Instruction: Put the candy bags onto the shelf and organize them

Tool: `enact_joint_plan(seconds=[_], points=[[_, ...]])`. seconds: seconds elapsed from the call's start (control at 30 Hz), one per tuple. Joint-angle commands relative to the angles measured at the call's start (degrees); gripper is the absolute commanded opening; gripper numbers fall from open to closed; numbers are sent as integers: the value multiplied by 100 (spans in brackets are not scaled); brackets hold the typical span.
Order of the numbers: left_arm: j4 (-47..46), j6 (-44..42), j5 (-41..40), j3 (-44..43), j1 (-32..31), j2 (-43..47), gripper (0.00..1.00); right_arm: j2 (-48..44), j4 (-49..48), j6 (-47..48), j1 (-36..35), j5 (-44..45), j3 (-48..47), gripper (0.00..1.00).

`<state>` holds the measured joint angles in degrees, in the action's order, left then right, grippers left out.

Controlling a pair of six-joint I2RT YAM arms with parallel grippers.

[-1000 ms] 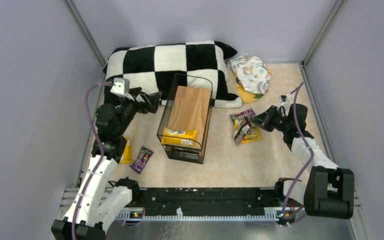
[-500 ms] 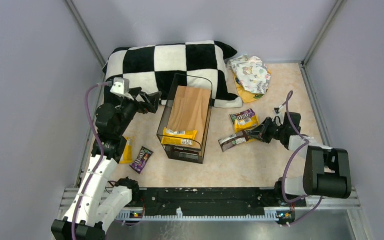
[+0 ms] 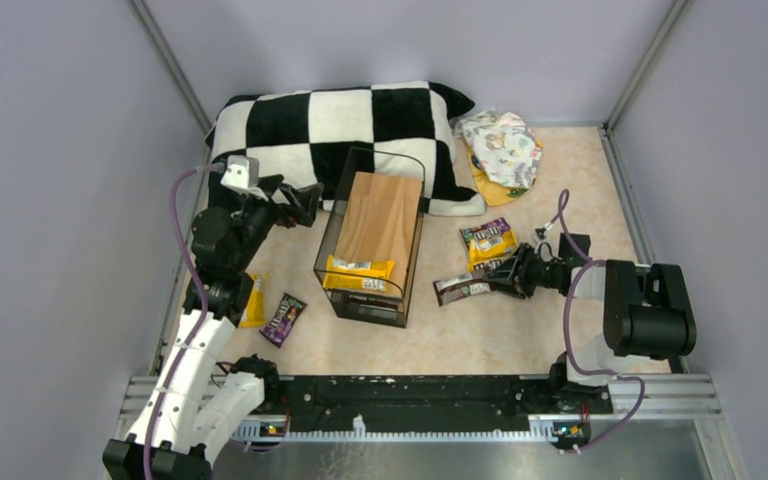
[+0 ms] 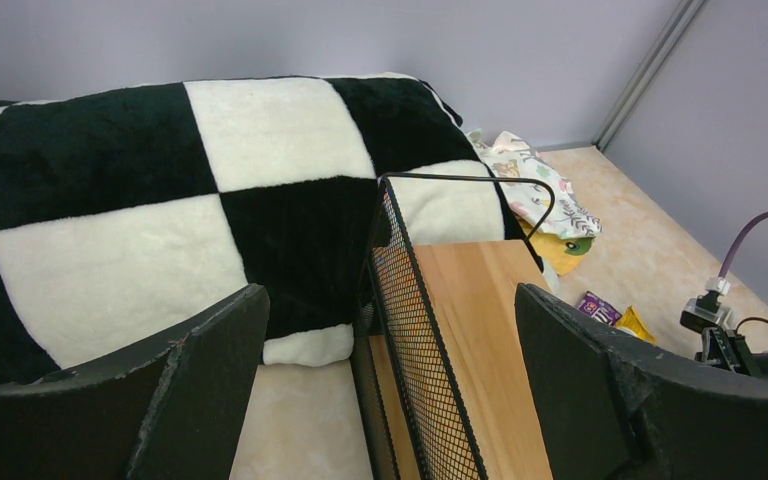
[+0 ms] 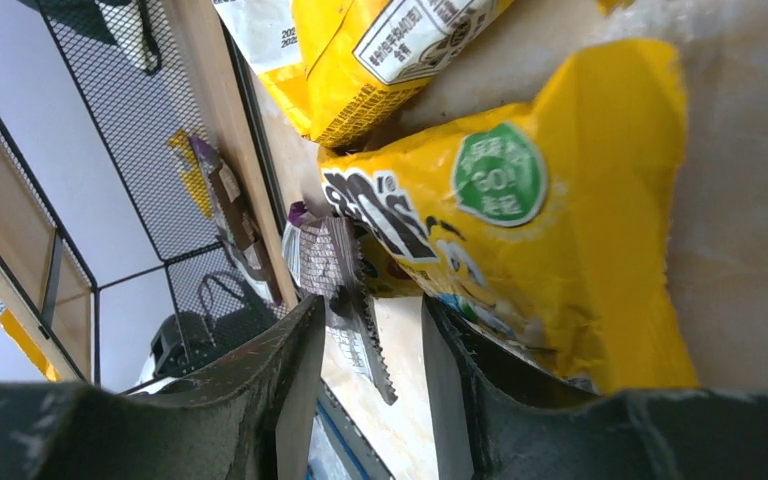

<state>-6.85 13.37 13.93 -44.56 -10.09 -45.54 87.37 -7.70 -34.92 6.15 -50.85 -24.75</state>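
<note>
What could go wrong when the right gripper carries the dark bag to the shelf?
1. The right gripper's open jaws seem to be around only the end of the dark brown bag; it may slip when lifted.
2. A yellow bag lies close beside and could be dragged along.
3. A yellow bag already lies at the near end of the shelf and could be pushed off.

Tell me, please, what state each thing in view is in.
Left gripper, jaws open, empty.
Right gripper, jaws partly open around end of brown bag.
Brown bag, loose on table, one end between open jaws.
Shelf, upright.
Shelved yellow bag, lying on shelf.
Purple bag, loose on table.
Right yellow bag, loose on table.
Left yellow bag, on table, partly hidden.
</note>
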Motion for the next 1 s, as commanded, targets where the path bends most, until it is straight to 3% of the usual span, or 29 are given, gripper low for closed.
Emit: enact_joint_plan(seconds=[0.0, 0.17, 0.3, 0.4, 0.47, 0.5, 0.63, 0.8, 0.97], points=[[-229, -21, 21, -182, -20, -24, 99, 171, -610, 6, -133, -295, 10, 42], [-229, -25, 31, -180, -20, -43, 99, 319, -793, -111, -295, -318, -129, 42], [-229, -27, 15, -181, -20, -47, 99, 470, -1108, -268, -312, -398, -163, 35], [-234, -12, 38, -182, -20, -69, 99, 467, -1155, -361, -340, -419, -153, 25], [-231, -9, 57, -178, -20, -89, 99, 340, -1239, -556, -367, -492, -61, 8], [-237, -9, 56, -181, -20, -99, 99, 240, -1290, -688, -379, -556, -10, 6], [-237, 6, 71, -180, -20, -96, 99, -560, -844, -839, -407, -534, 98, 9], [-238, 26, 102, -185, -19, -96, 99, -1394, -99, -965, -405, -361, -30, 4], [-251, 50, 123, -177, -20, -99, 99, -1828, -1366, -2394, -443, -153, 38, 0]])
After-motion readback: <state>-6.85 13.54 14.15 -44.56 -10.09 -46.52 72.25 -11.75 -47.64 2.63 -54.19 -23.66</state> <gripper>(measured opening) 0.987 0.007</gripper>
